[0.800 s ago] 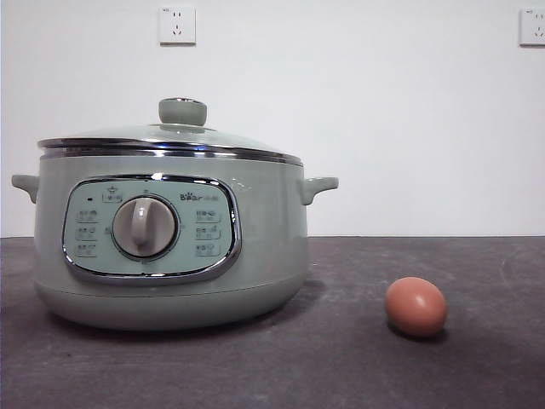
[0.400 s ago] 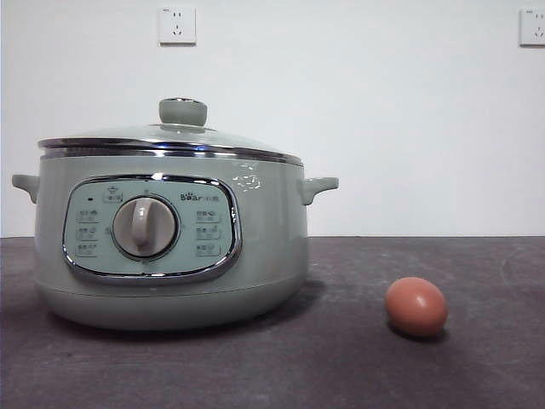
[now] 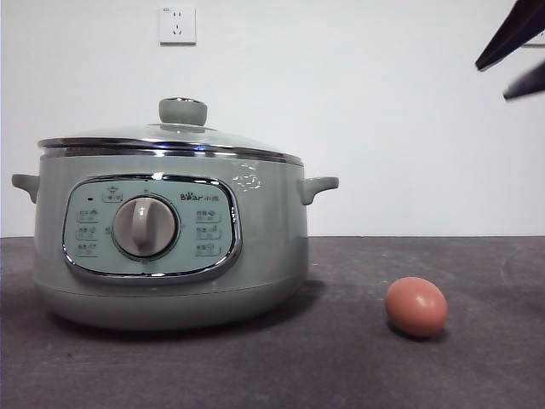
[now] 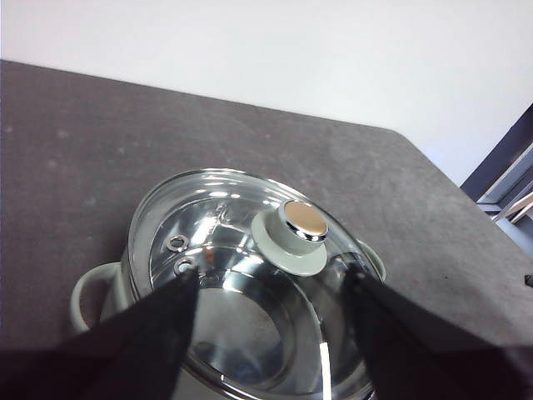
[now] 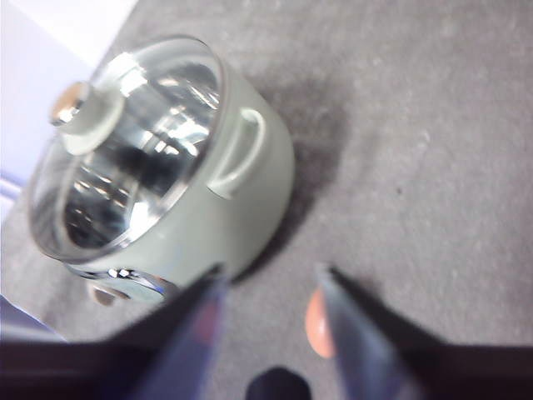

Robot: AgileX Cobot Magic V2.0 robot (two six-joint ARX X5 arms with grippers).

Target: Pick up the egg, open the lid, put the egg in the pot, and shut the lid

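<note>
Nearest to me, at about 4 o'clock on the dark grey table [image 3: 477, 375], the egg [image 3: 415, 306] lies on its side, alone, with bare tabletop all round it and nothing touching it. A little further back and off toward 9 o'clock from the egg stands the pot [image 3: 170, 247], well apart from it, its control panel [image 3: 152, 228] and grey dial [image 3: 145, 227] facing me and a small handle sticking out on each side. The lid [image 3: 170, 141] sits closed on the pot, its chrome rim seated all the way round and its round green knob [image 3: 182, 111] upright in the middle. Up at about 1 o'clock, high above the egg, 2 black tips of the right gripper [image 3: 515, 55] poke in from the top corner, spread apart with nothing between them; its own camera looks down past the parted jaws to the egg [image 5: 320, 323], partly hidden behind 1 of them, and the pot [image 5: 166, 158] off to the side. The left gripper [image 4: 271, 287] hangs above the pot, jaws wide apart and holding nothing, with the lid [image 4: 241, 275] and its knob [image 4: 291, 236] seen between them. Behind everything is a plain white wall [image 3: 383, 128] with a socket [image 3: 177, 25] at 12 o'clock over the pot.
</note>
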